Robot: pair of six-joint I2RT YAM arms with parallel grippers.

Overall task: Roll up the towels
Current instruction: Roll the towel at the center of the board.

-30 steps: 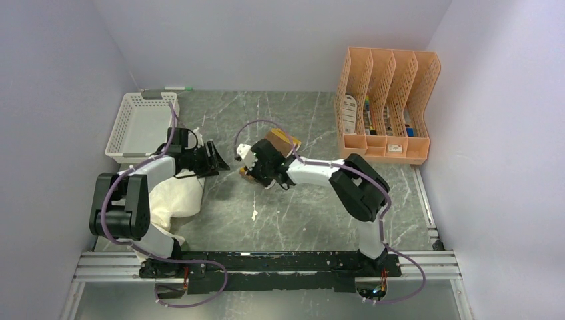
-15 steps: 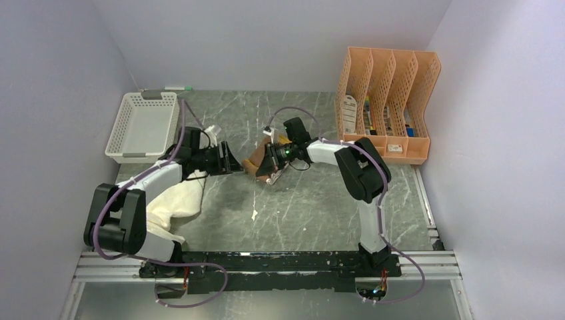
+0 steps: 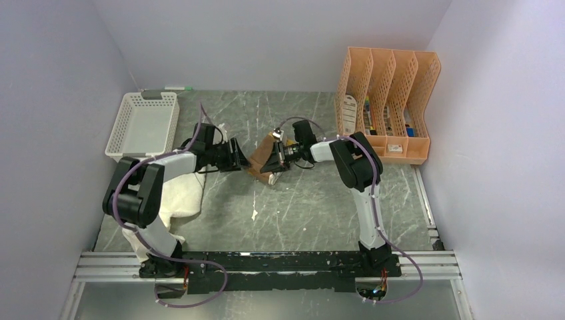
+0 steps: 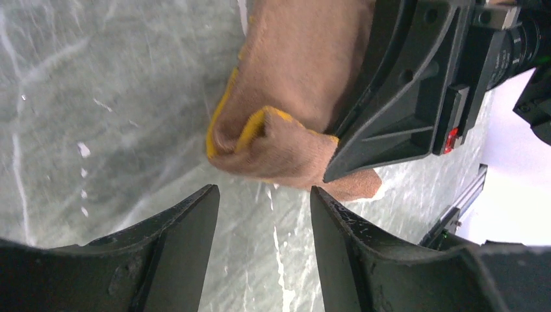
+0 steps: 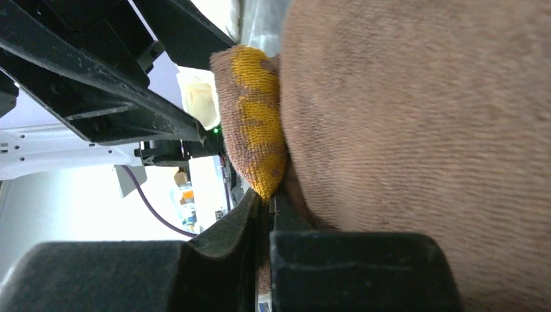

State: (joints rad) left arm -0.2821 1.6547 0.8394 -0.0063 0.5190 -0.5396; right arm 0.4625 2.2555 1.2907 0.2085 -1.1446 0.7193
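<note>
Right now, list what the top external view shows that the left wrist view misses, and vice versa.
Top external only: the white basket, the orange file rack, the cream towel. Left wrist only: bare table between the open fingers of the left gripper. Both: the right gripper shut on the brown towel.

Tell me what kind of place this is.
Probably a robot test cell: two arms bolted to a metal rail at a marbled table, plain walls boxing it in, and props like a white basket and an orange file rack.
</note>
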